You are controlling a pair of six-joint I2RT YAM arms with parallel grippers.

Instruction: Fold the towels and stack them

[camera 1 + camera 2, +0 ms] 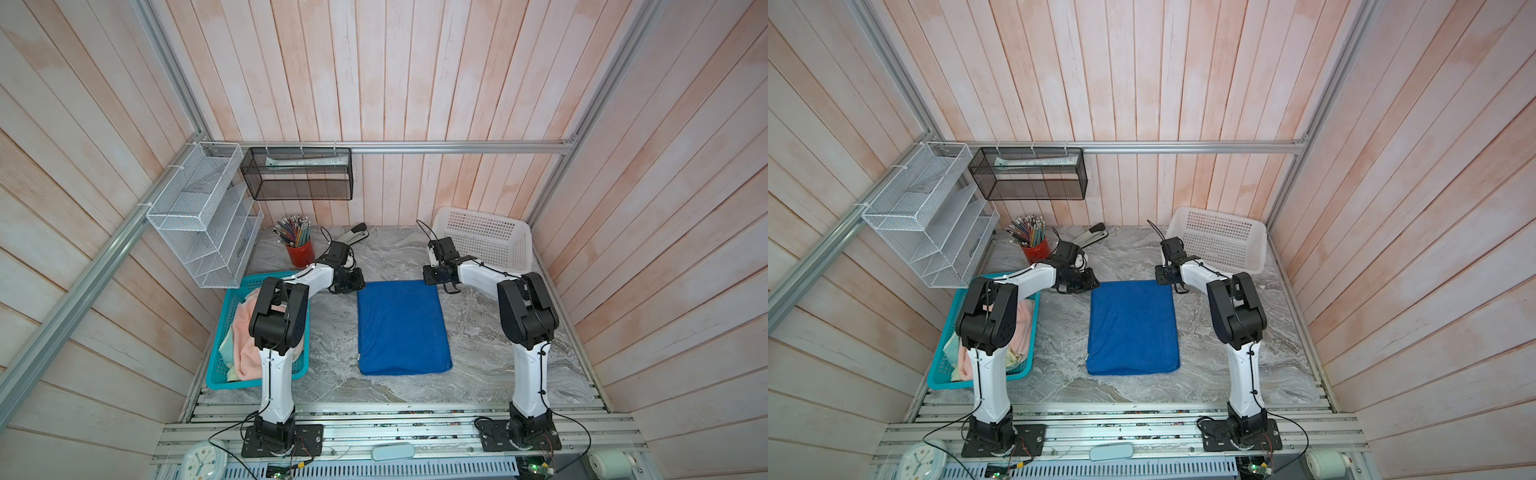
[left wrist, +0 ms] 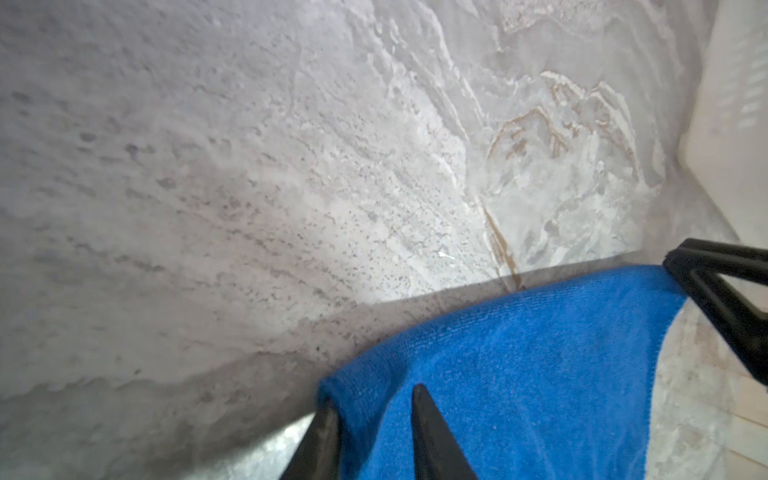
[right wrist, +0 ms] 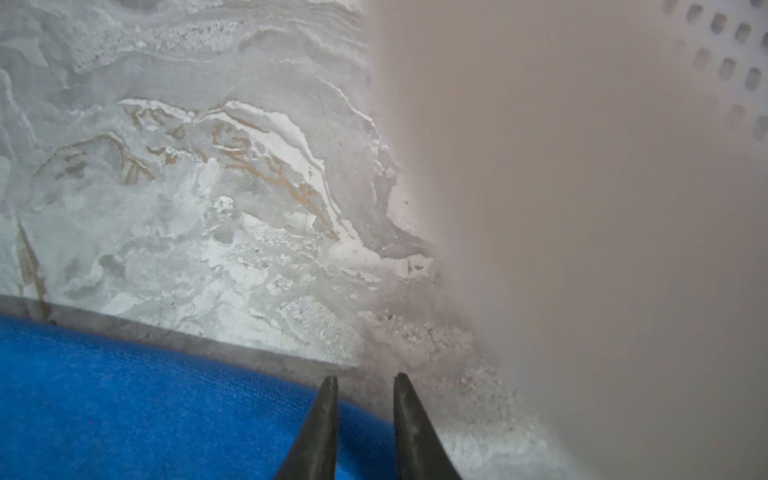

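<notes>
A royal blue towel lies folded flat in the middle of the marble table. My left gripper is at its far left corner. In the left wrist view that gripper is open around the bunched blue corner. My right gripper is at the far right corner. Its fingers stand a narrow gap apart with the blue corner between them. A pink towel and a pale yellow one lie in the teal basket, partly hidden by the left arm.
A white perforated basket leans at the back right, close beside the right gripper. A red cup of pencils and a stapler stand at the back left. A white mesh organiser and a black mesh basket hang on the walls.
</notes>
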